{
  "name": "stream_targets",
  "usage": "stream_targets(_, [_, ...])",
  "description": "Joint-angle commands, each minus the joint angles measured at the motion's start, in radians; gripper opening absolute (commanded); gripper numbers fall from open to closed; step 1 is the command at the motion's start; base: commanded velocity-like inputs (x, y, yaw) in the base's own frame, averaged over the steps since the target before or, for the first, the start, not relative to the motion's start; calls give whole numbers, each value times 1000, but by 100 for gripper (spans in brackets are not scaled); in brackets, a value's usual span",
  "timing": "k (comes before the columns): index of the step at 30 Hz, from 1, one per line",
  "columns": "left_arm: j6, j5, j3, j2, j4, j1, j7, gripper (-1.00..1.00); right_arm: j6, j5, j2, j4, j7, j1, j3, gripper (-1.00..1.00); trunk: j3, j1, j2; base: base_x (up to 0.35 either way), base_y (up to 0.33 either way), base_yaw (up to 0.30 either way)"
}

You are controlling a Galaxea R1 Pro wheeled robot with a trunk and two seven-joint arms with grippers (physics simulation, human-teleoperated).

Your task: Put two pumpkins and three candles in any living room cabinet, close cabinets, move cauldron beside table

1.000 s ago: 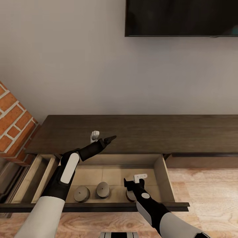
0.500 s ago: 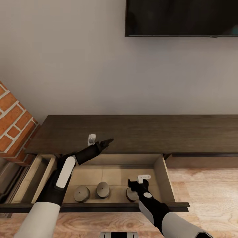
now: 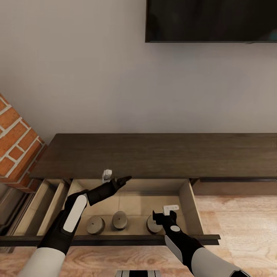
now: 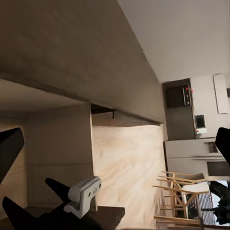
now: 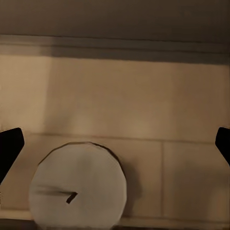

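Note:
The long dark-brown cabinet (image 3: 161,154) has a wide drawer (image 3: 186,200) pulled out toward me. Three tan candles stand in a row near the drawer's front: one on the left (image 3: 95,225), one in the middle (image 3: 120,220), one on the right (image 3: 153,225). My right gripper (image 3: 163,212) hovers open just above and beside the right candle (image 5: 79,191), holding nothing. My left gripper (image 3: 115,177) is open and empty over the drawer's back edge, above the other two candles. In the left wrist view I see the cabinet top (image 4: 72,43) and my right gripper (image 4: 79,194).
A second, narrower drawer (image 3: 42,204) stands open at the left, beside a brick fireplace (image 3: 15,146). A dark television (image 3: 211,21) hangs on the wall above. Wooden floor (image 3: 238,219) lies to the right. The left wrist view shows a distant kitchen with chairs (image 4: 184,191).
My left gripper has dropped from over the cabinet top to the drawer's back edge. My right gripper has shifted slightly right and toward me, uncovering more of the right candle.

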Motion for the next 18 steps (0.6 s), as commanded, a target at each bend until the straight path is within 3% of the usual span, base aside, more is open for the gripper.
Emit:
stream_targets(1, [0,0,0,-1,0,6,-1,100,1,0,0,0,0,0,0,100,0,0,0,-108,0,0])
stream_targets(6, [0,1,-1,-5,-3,9,-1,100,2,-1,-1,1,0,0,0,100,0,0,0,-33,0,0])
stream_targets(18, [11,-2,2,16,-4,4,2,100,2,1,-5,1,3,0,1,100,38,-46,84,-1,0,0])
